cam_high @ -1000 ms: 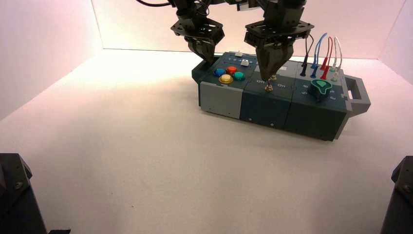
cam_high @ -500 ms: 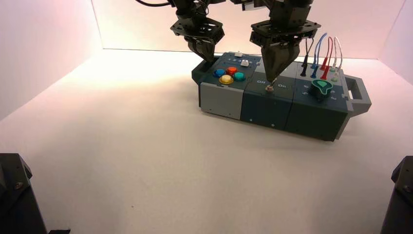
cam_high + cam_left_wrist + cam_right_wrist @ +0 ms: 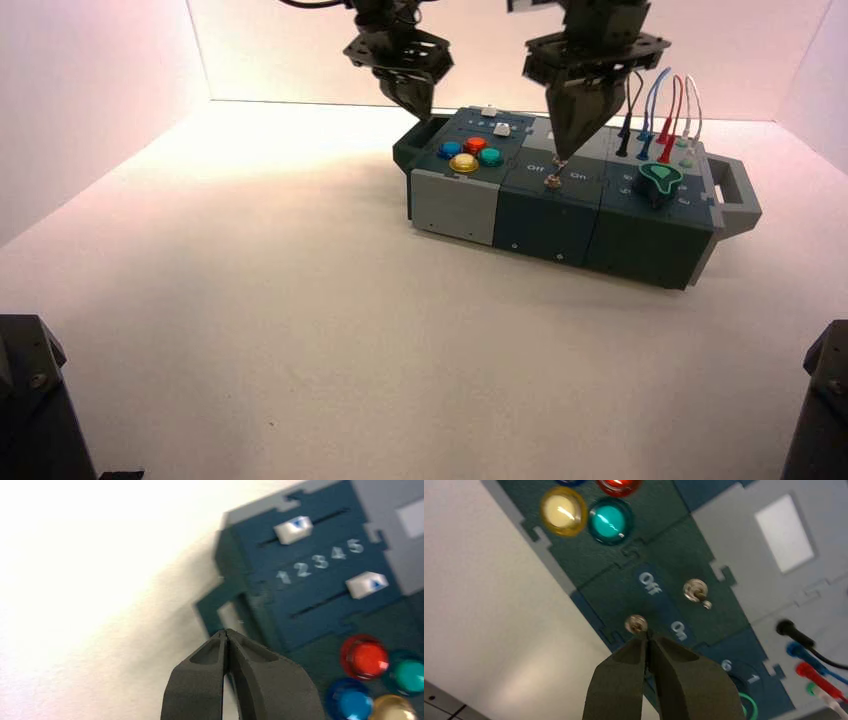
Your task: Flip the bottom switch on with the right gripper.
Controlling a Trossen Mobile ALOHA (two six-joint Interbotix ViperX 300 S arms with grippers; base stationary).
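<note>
One bottom switch — just beneath the right hand.

The right hand hangs from its arm with the wrist upright, its two fingers pressed together into one wedge pointing straight down. The left hand hangs beside it, a little farther back, also pointing down, its fingers closed tip to tip.

A pale worktop fills the frame; the dark teal control box sits on it, upper right of centre.
</note>
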